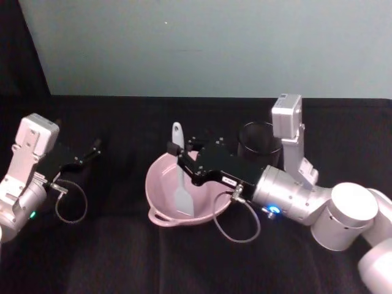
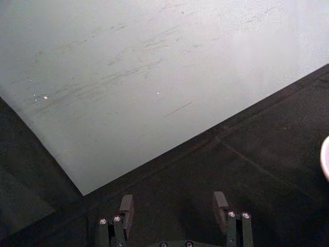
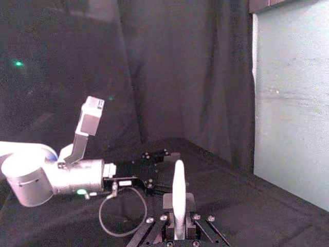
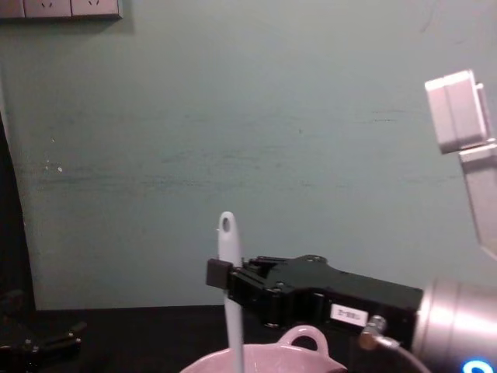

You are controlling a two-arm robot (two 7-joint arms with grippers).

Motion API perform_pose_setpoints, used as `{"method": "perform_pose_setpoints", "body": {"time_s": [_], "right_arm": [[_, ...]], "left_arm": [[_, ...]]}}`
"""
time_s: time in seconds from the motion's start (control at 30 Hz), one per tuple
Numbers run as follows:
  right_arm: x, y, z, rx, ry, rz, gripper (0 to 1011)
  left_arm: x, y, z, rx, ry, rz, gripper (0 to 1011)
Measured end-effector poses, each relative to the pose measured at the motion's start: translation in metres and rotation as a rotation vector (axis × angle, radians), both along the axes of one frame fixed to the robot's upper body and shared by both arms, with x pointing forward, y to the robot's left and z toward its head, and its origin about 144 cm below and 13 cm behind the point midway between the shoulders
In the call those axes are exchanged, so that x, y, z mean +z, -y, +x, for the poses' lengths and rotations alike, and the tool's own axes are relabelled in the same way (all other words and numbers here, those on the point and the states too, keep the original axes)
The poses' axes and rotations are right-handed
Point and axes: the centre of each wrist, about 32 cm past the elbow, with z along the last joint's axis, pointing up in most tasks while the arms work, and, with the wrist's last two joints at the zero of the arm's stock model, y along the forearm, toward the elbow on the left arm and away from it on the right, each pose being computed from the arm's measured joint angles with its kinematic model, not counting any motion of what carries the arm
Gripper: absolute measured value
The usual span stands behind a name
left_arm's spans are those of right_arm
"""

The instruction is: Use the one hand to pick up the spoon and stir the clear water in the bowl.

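Observation:
The pale pink bowl (image 1: 162,181) sits mid-table, its loop handle toward me. The white spoon (image 1: 182,184) stands nearly upright in it, blade down inside the bowl and holed handle tip up. My right gripper (image 1: 179,157) reaches in from the right over the bowl's far rim and is shut on the spoon's handle. The chest view shows the same grip: right gripper (image 4: 225,284), spoon (image 4: 227,249), bowl rim (image 4: 272,359). In the right wrist view the spoon (image 3: 178,188) rises between the fingers. I cannot make out the water. My left gripper (image 1: 93,149) is parked at the far left, open and holding nothing (image 2: 174,204).
A black wire-mesh cup (image 1: 258,142) stands just behind the right gripper, to the right of the bowl. Black cloth covers the table, and a pale green wall rises behind it. The right arm's grey cable loops in front of the bowl's right side.

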Motion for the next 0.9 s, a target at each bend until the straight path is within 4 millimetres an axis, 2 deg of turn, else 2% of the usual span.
{"method": "perform_pose_setpoints", "body": {"time_s": [0.33,0.57,0.9], "right_arm": [[-0.006,-0.026,0.013,-0.053,-0.009,0.034,113],[-0.013,-0.04,0.034,-0.142,0.0,0.049,113],[-0.011,-0.033,0.052,-0.228,0.043,0.046,113]], "left_arm": [[0.0,0.0,0.0,0.0,0.0,0.0,1011],[0.0,0.0,0.0,0.0,0.0,0.0,1011],[0.0,0.0,0.0,0.0,0.0,0.0,1011]]}}
